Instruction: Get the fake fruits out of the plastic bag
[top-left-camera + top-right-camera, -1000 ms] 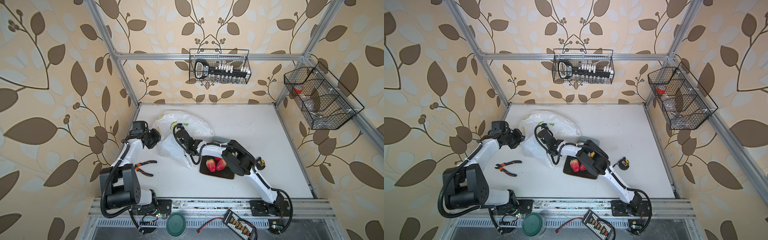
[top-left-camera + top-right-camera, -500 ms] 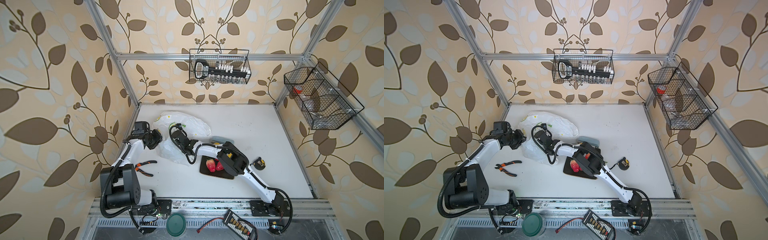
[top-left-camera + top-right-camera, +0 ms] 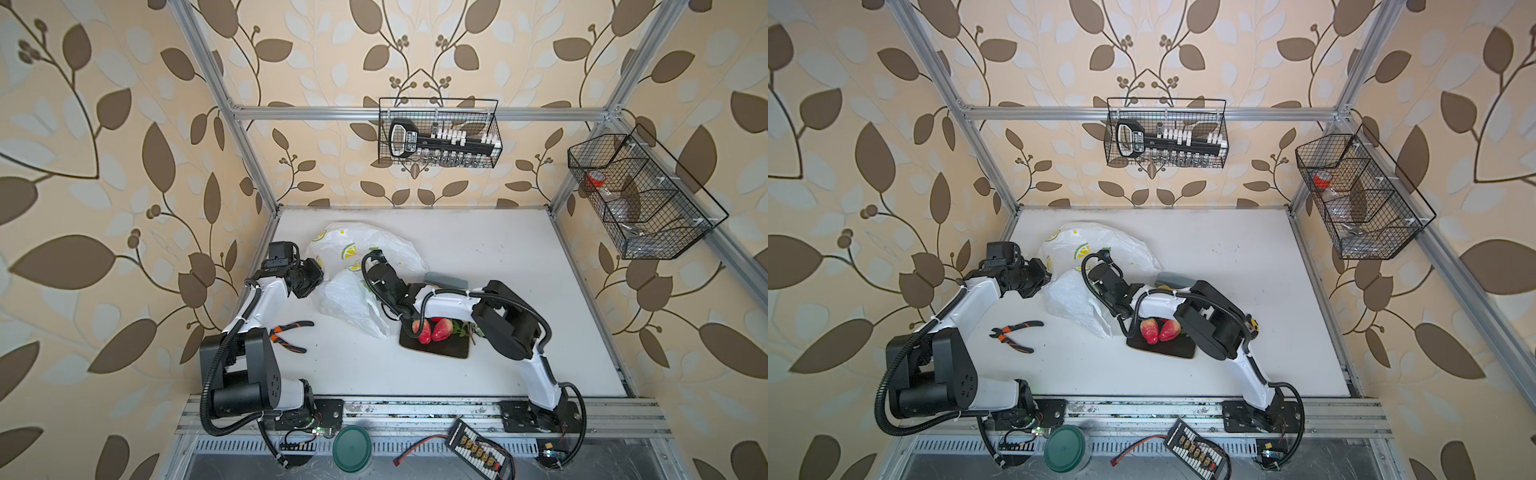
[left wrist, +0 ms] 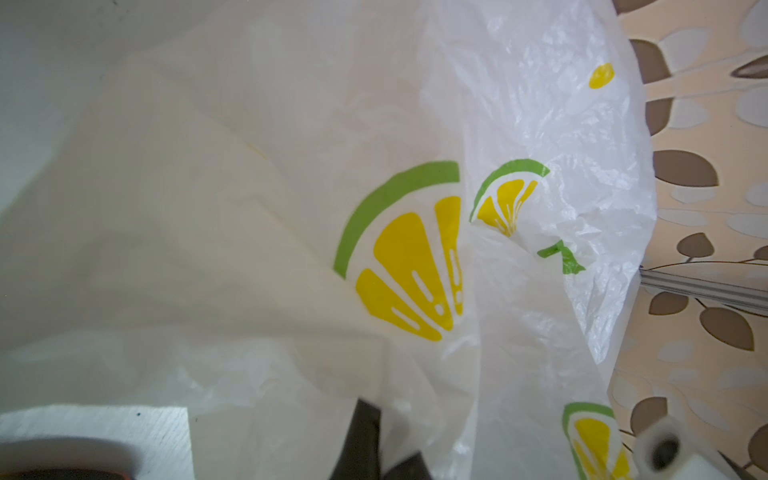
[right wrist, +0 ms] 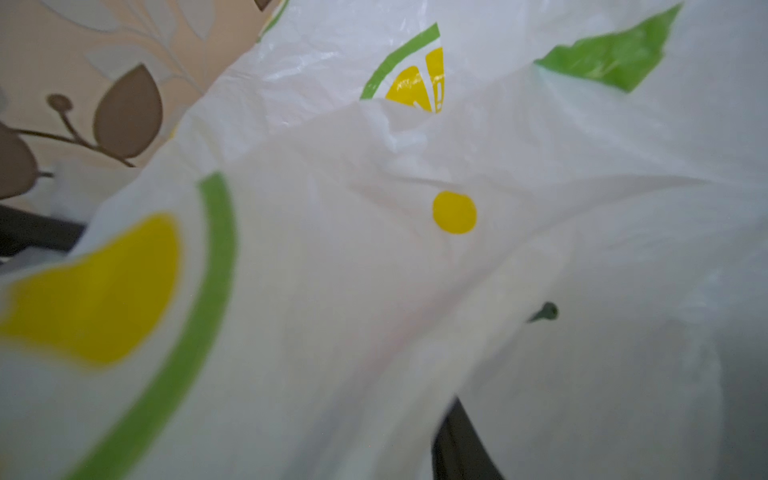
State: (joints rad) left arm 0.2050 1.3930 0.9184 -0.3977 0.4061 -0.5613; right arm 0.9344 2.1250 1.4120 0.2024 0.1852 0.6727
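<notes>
Three lemon-slice prints (image 4: 409, 270) on plastic bag (image 4: 249, 166)

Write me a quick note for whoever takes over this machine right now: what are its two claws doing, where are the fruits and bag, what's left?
Left claw: shut, pinching an edge of the bag.
Right claw: buried in the bag's folds; open or shut can't be seen.
Done: two red fruits and a green sprig lie on the black tray beside the bag.
Left: the bag's contents are hidden. Check inside and take out any fruit.
</notes>
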